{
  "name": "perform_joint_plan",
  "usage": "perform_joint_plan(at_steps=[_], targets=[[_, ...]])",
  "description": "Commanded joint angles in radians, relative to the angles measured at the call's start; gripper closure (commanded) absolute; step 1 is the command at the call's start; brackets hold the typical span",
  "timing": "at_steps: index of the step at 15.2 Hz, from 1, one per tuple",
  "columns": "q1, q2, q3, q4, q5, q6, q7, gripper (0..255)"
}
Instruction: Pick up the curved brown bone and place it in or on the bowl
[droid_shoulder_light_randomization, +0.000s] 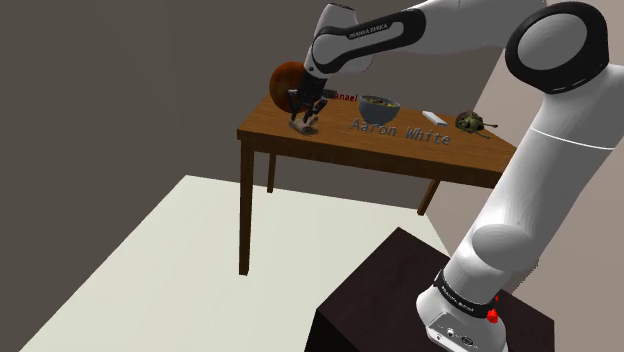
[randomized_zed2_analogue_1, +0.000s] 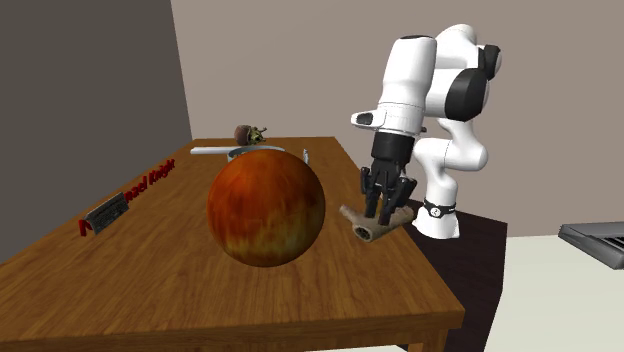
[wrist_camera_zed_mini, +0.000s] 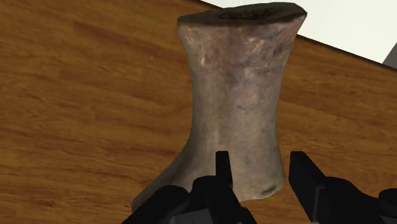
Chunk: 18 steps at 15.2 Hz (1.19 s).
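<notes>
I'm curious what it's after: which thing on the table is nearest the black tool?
The grey-brown bone: the tool sits right at its end, whereas the orange ball and the bowl stand apart.

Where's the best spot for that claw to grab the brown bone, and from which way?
Probably the narrow waist of the bone, from straight above, with the gripper closing across it. It lies on the table, so its underside is shut off, and both ends flare wider.
</notes>
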Motion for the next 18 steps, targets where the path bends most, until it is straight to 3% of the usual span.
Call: perform_joint_plan(at_steps=[1,9,10,12,18], targets=[[0.004,0.013,0.007,-0.01,0.007,0.0,-0.004,255],[0.006,0.002,0.006,0.024,0.005,-0.037,-0.001,255],[0.006,0.002,0.006,0.024,0.005,-0.037,-0.001,0],[-0.03,-0.08,-0.02,-0.077,0.2,-0.015,-0.15,0],[-0.023,-0.045,-0.02,-0.1,0.214,0.043,-0.159,0]])
